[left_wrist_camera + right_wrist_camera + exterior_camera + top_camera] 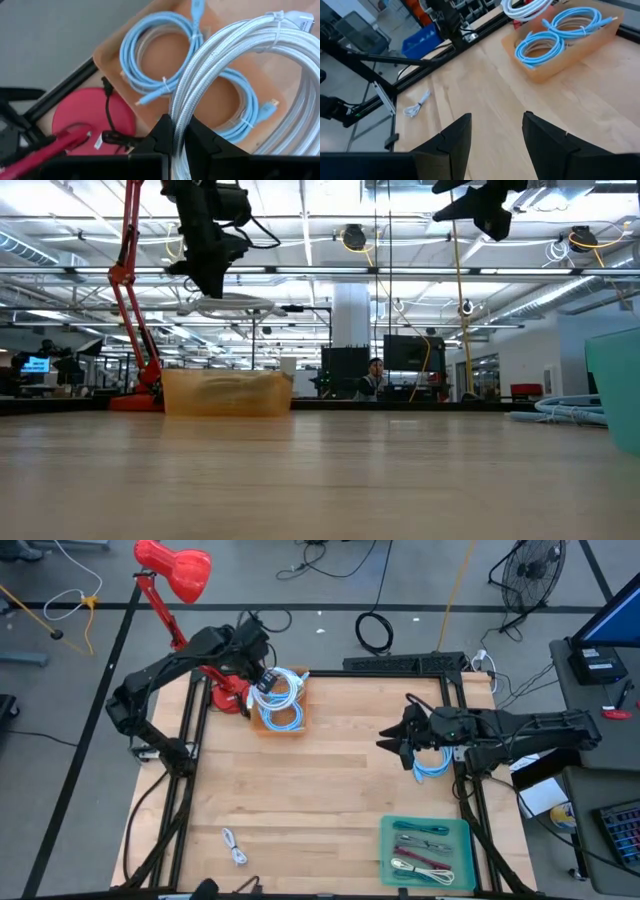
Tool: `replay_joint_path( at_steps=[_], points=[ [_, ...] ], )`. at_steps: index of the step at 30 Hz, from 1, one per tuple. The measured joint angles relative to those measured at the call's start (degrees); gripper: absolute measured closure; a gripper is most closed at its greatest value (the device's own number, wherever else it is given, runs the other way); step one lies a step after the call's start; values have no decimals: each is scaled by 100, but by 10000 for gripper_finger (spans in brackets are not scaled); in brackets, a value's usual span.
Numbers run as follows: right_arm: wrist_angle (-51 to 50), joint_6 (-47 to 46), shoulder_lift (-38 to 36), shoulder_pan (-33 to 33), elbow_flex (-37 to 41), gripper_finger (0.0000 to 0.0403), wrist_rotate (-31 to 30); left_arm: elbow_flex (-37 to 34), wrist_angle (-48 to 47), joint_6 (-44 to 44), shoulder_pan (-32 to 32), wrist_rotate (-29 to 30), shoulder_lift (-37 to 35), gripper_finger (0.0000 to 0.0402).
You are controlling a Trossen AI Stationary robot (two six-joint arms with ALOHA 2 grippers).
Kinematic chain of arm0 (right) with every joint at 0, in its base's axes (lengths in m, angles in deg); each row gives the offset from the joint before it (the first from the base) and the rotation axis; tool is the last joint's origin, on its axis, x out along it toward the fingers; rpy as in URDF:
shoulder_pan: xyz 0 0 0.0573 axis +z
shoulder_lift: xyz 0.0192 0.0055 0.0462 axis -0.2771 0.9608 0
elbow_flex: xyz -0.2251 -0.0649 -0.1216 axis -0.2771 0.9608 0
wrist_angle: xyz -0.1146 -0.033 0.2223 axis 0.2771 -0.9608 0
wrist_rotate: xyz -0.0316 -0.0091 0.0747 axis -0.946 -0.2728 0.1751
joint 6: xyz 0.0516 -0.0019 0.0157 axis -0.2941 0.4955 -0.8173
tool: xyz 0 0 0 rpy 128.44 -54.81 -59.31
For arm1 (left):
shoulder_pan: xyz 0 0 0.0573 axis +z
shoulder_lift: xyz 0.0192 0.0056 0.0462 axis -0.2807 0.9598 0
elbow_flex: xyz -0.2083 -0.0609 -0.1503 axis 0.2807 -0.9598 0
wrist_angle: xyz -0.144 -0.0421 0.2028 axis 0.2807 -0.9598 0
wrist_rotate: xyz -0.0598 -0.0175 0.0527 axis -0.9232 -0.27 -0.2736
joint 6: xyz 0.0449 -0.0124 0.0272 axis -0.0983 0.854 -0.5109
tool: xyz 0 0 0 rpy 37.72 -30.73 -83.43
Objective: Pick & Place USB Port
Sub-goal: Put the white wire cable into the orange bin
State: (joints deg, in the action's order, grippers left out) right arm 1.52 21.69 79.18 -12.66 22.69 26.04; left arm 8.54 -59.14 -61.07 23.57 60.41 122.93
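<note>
white braided cable coil [240,65] hangs pinched in the left gripper [174,137], whose 2 fingers are clamped together on its strands. that gripper holds the coil in the air just above the orange tray [300,716] at the table's far left, beside the base of the red lamp [172,570]. in the tray lie 2 light blue cable coils [160,52], each bound with small ties, with gold-coloured plug tips showing. no brand or writing can be read on the cables, the ties or the tray; a small white tag on the lamp's cord is too small to read.

the right gripper [497,132] hovers over the wooden table [320,780] at the right side, its 2 fingers standing apart with nothing between them. just beside it, at the table's right edge, lies another light blue cable coil [432,762]. a teal tray [462,832] near the front right corner holds several cables. a small white cable [234,846] lies alone on the wood near the front left.
</note>
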Motion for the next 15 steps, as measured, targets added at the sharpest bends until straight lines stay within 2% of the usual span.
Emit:
replay_joint_path(
  at_steps=[8, 15],
  points=[
    [182, 89, 49, -171, 0, 234, -116, 9, 69, -313, 346, -159, 1, 377],
    [206, 127, 115, -312, -1, 234, -106, 9, 238, -581, 262, -250, 301, 377]
  ],
)
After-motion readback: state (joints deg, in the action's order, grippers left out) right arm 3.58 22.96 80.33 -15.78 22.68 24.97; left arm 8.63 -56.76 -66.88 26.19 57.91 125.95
